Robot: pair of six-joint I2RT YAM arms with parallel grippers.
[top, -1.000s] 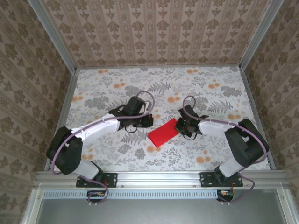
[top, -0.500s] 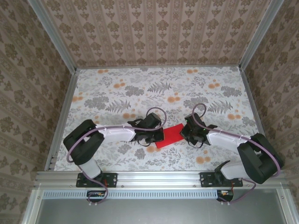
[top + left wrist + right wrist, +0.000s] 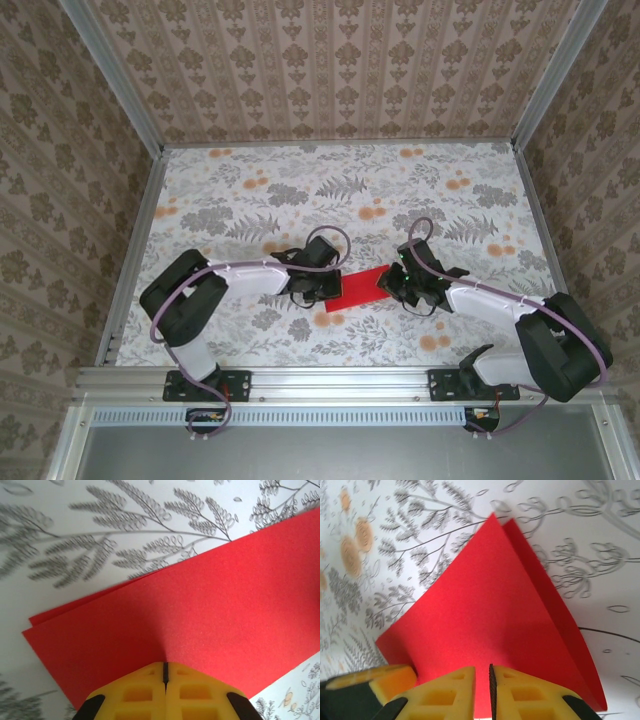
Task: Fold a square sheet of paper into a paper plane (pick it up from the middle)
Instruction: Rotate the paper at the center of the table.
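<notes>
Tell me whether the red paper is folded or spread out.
Folded: the red paper shows two stacked layers, the lower edge peeking out.

Far half of the floral table point(image 3: 330, 180) open, wallpapered walls point(image 3: 330, 70) closing three sides, left gripper point(image 3: 325, 290) and right gripper point(image 3: 398, 283) meeting low at the red sheet of paper point(image 3: 360, 288) near the middle, left arm point(image 3: 245, 275) and right arm point(image 3: 490, 295) barring the near strip, free room at both far corners.

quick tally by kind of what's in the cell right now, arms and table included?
Red folded paper sheet: 1
White robot arms, left and right: 2
Floral-patterned table: 1
Total: 4
</notes>
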